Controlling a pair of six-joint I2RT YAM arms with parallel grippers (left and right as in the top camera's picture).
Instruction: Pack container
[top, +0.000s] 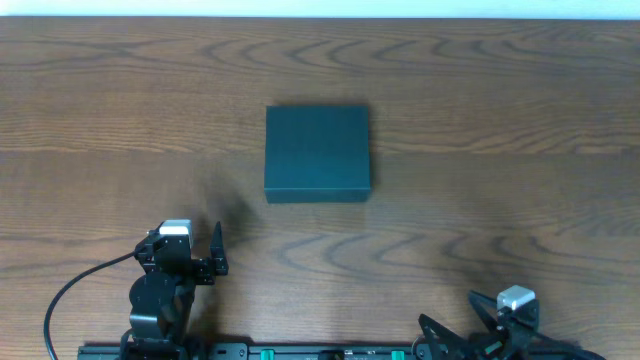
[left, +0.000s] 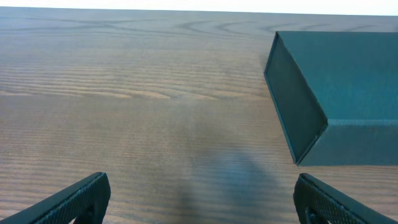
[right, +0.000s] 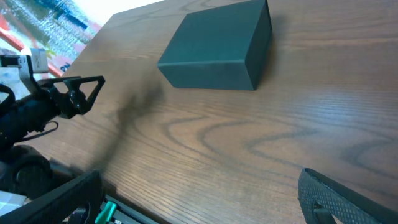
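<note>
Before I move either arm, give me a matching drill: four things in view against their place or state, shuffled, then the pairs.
Things:
1. container
2. left gripper
3. right gripper
4. table

Place or state:
A. open, on the robot's right, farther from the container
B. brown wood grain
C. lid shut, mid-table
D. open, on the robot's left, container ahead to its right

Pairs: 1-C, 2-D, 3-A, 4-B

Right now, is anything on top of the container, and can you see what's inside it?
Nothing lies on top of the container; its flat upper face is bare in all three views. It is closed, so whatever may be inside is hidden.
</note>
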